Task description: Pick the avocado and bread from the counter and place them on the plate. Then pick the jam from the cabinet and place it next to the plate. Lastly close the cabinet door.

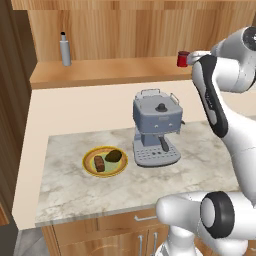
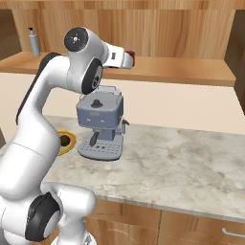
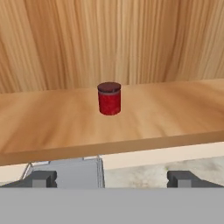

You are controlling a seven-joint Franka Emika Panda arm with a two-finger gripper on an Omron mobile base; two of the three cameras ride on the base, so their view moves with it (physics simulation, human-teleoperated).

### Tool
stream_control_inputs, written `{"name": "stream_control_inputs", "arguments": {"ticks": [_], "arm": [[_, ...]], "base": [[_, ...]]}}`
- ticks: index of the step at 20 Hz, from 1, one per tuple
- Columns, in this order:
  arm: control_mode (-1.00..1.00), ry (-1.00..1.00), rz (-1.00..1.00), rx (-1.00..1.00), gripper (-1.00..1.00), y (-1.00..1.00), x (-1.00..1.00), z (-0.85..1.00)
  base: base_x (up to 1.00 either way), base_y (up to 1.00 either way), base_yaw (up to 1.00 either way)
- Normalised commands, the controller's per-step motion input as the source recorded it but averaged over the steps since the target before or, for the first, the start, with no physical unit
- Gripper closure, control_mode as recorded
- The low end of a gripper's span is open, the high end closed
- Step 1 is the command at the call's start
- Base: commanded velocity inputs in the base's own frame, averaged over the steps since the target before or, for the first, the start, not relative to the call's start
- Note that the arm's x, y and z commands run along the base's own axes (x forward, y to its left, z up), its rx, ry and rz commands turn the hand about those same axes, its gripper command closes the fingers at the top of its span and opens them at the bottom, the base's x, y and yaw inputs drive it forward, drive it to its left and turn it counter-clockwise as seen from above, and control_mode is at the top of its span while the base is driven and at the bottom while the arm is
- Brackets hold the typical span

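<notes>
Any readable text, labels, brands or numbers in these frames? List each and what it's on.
None readable.
Jam jar: plain red with a dark lid, no label visible.
Coffee machine: no brand or markings that can be made out.
Grey bottle on the cabinet shelf: too small to tell.
Plate: no print.

avocado and bread lie on the plate, left of the coffee machine.
</notes>
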Motion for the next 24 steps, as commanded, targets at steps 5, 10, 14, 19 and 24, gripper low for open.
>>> {"name": "stream_control_inputs", "arguments": {"ticks": [5, 10, 14, 19, 24], "arm": [[-1.00, 0.02, 0.00, 0.00, -1.00, 0.00, 0.40, 0.00], [-1.00, 0.05, 0.00, 0.00, -1.00, 0.00, 0.42, 0.00], [-1.00, 0.05, 0.03, 0.00, -1.00, 0.00, 0.41, 0.00], [-1.00, 0.04, 0.06, 0.00, -1.00, 0.00, 0.39, 0.00], [-1.00, 0.01, 0.05, 0.00, -1.00, -0.01, 0.30, -0.02]], "base": [[0.00, 0.00, 0.00], [0.00, 0.00, 0.00], [0.00, 0.00, 0.00], [0.00, 0.00, 0.00], [0.00, 0.00, 0.00]]}}
